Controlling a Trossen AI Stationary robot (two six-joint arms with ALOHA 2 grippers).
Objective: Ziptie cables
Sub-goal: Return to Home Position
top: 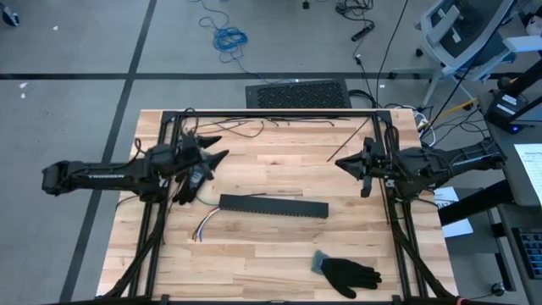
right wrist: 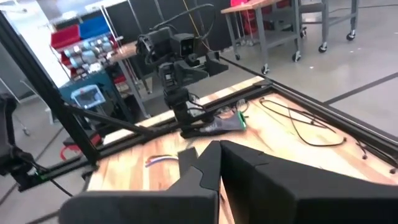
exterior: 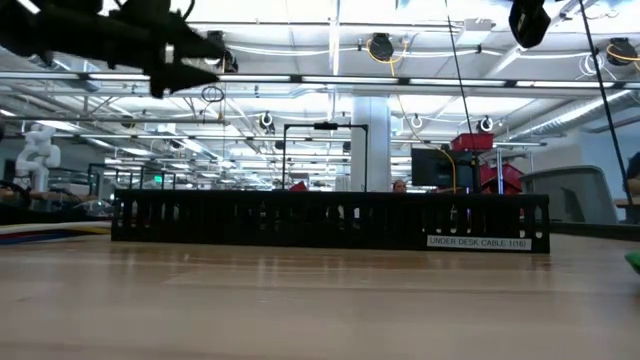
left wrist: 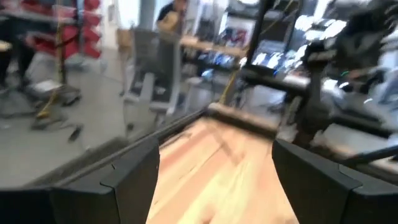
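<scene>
high view: cables at strip l end

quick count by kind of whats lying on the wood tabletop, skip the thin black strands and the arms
black cable duct: 1
cable bundle, poking out of the duct's left end: 1
gloves: 2
total: 4
</scene>
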